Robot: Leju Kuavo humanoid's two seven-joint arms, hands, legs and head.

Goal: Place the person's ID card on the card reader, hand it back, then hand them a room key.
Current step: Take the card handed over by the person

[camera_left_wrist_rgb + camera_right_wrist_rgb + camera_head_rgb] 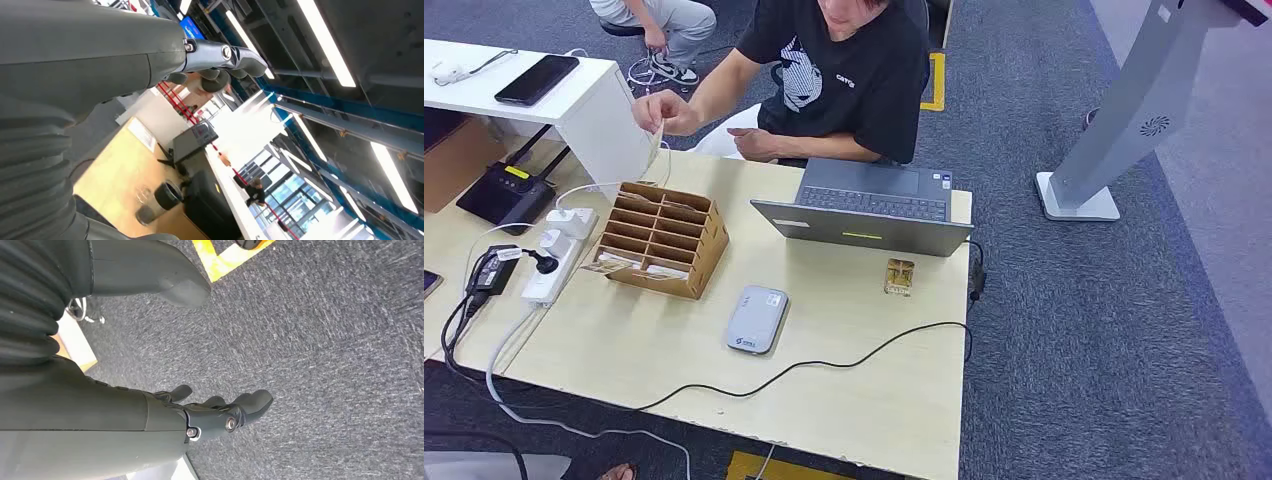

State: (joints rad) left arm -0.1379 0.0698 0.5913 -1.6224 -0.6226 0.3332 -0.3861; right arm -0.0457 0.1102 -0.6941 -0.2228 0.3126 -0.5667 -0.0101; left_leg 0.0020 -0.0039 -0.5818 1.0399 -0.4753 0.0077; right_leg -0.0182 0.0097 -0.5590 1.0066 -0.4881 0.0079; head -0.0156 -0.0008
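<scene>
Head view: a seated person's hand [659, 110] holds up a pale card [656, 142] at 10 o'clock, above the cardboard key rack [661, 238]. The grey card reader [757, 319] lies on the wooden table [874, 400] near centre, a laptop [864, 208] at 1 o'clock of it.

Left wrist view: the left hand [220, 62] holds nothing, fingers loosely curled.

Right wrist view: the right hand [220, 412] hangs empty over grey carpet [325, 340], fingers slightly bent and apart.

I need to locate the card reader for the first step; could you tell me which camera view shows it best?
The head view: the grey card reader lies flat and unobstructed on the table, in front of the laptop. The wrist views show nothing recognisable of it.
</scene>
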